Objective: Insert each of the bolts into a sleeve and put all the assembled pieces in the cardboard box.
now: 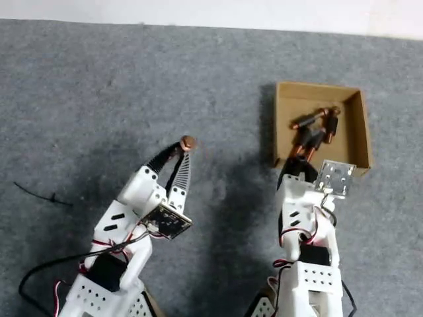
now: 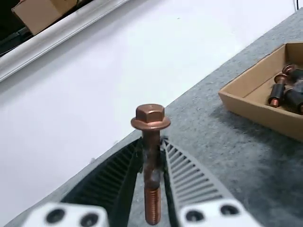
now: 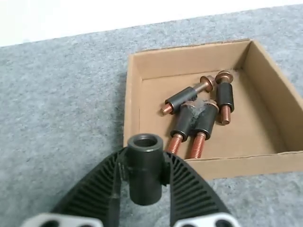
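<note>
Looking down from the high view, I see the left fingers (image 1: 183, 173) pinched on a copper bolt (image 1: 188, 142). Its head sticks out past the tips, over the grey bench (image 1: 86, 99), well apart from the cardboard box (image 1: 318, 86). The right arm (image 1: 307, 218) sits at the box's near wall. Four assembled pieces (image 1: 316, 131) lie in the box.

Left wrist view: the left fingers (image 2: 184, 165) are clamped on the bolt (image 2: 151, 158) by its shank. The head is beyond the tips and the threaded end runs back between them. The cardboard box (image 2: 248, 105) is farther off, with assembled pieces (image 2: 285, 90) inside.

Right wrist view: the right fingers (image 3: 189, 184) grip a black sleeve (image 3: 144, 170), its open bore showing at the tip end. It is close to the near wall of the cardboard box (image 3: 189, 59), outside it. The four assembled pieces (image 3: 201, 109) lie clustered on the box floor.
</note>
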